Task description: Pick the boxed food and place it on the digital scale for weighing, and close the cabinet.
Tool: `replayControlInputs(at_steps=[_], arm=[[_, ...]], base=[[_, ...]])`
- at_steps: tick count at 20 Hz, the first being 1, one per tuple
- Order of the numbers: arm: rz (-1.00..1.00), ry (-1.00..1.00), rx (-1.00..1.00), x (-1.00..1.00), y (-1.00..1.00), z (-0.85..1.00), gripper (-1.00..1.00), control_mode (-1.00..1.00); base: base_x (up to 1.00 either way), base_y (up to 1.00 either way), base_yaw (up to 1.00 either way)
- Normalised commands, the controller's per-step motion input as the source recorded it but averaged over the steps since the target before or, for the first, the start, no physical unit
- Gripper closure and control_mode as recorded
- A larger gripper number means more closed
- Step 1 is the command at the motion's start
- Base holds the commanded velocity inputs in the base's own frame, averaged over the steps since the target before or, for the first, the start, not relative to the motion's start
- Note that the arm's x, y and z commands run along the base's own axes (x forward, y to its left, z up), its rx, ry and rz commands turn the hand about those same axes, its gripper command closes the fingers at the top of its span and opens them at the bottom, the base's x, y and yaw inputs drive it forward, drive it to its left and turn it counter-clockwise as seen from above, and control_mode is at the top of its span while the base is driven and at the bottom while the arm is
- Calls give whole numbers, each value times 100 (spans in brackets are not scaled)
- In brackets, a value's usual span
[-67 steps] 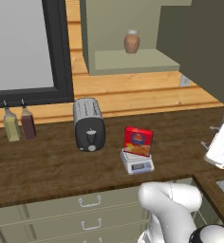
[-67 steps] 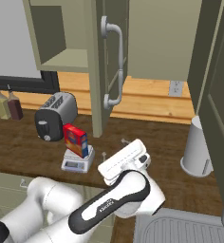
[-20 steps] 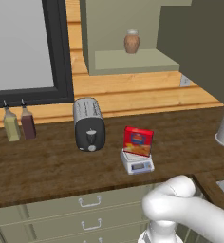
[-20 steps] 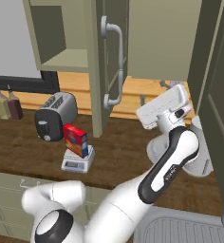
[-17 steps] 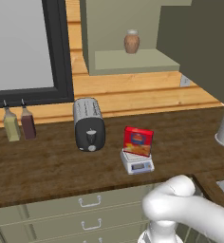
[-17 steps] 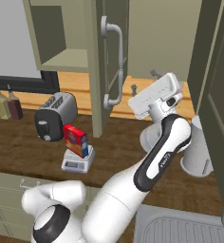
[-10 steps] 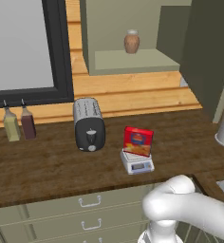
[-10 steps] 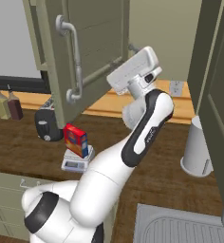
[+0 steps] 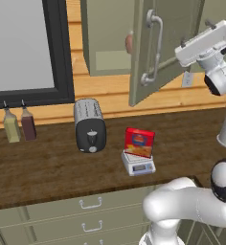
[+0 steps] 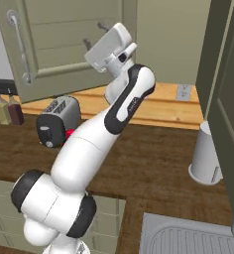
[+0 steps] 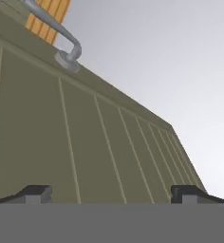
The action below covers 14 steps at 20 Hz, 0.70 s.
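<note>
Pincer [image 11: 109, 192], spread wide and empty, faces the half-open cabinet [image 9: 148, 48] door's panelled face away from its handle [image 11: 57, 33].

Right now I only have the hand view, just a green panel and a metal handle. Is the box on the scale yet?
Observer: Yes. In the left base view the boxed food stands upright on the digital scale, right of the toaster.
Operator: And the cabinet, how far shut is it?
Observer: Not shut. The cabinet door stands partly open, with a brown jar showing behind its edge.
Operator: Is the claw holding the handle?
Observer: No. The claw is open and empty, against the door's panelled face, away from the bar handle at the door's far edge.
</note>
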Motion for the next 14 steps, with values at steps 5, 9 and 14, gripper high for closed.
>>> replayControlInputs(at_steps=[5,9,14], arm=[[-25,-2,-16,75,74,-7,-100,-100],[-46,0,-19,82,72,-20,-100,-100],[-50,0,-18,91,79,-44,-100,-100]], base=[[0,0,0],[0,0,0],[0,0,0]])
